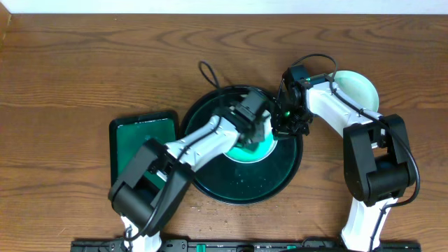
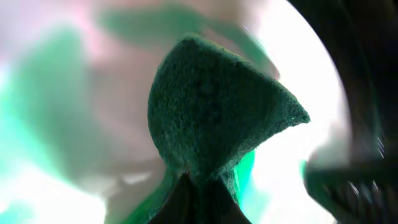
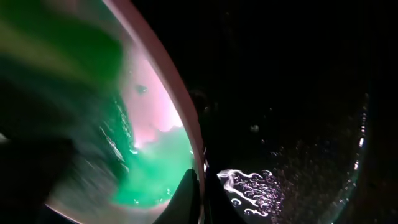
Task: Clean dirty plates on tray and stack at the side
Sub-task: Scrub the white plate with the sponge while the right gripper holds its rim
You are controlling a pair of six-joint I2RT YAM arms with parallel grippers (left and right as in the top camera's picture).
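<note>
Sponge (image 2: 217, 118) clamped in my left gripper (image 1: 255, 127) scrubs smeared plate (image 1: 245, 153) on tray (image 1: 234, 192), right gripper (image 3: 196, 194) pinching its rim; side plate (image 1: 360, 87) at 2 o'clock looks finished.

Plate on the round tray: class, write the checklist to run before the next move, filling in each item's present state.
1. Left jaws shut on sponge: ok.
2. Right jaws pinching plate rim: ok.
3. Plate free of green smears: not ok.
4. Plate lying inside tray: ok.
5. Sponge pressed against plate: cannot tell.
6. Second plate beside tray, ready for stacking: ok.
</note>
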